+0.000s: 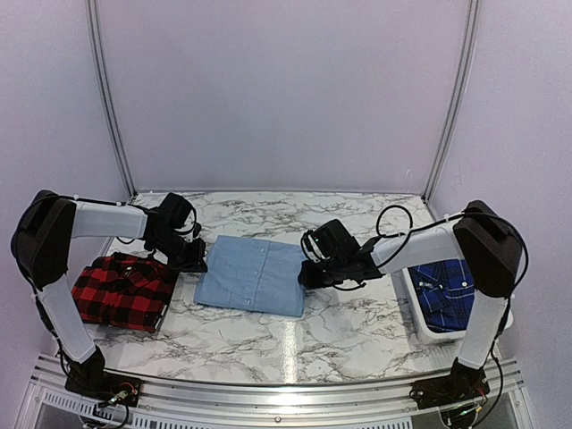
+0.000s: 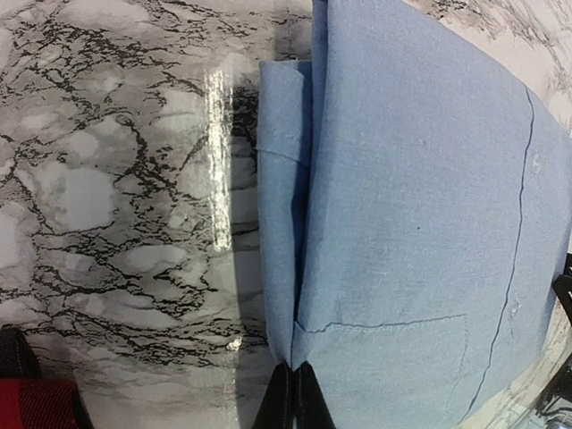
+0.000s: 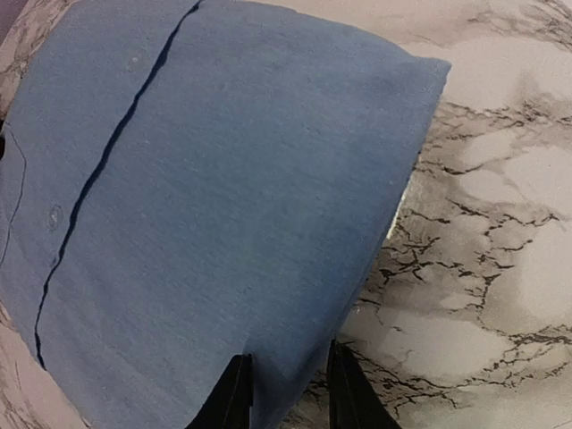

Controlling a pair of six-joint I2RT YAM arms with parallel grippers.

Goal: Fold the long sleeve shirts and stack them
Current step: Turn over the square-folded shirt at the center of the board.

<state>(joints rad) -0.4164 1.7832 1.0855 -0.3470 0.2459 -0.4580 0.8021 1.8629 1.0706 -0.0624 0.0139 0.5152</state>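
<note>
Blue shirt folded mid-desk, long axis 9–3. Left hand pinched shut on its 9 o'clock edge; right hand part-open, straddling the 3 o'clock edge. Check shirt at 9.

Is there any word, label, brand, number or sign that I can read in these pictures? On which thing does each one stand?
None: no readable text shows in any view.
Light blue shirt: plain cloth with buttons, no label showing.
Red-and-black check shirt and dark blue plaid shirt: pattern only.
Left gripper and right gripper: no markings visible.
</note>
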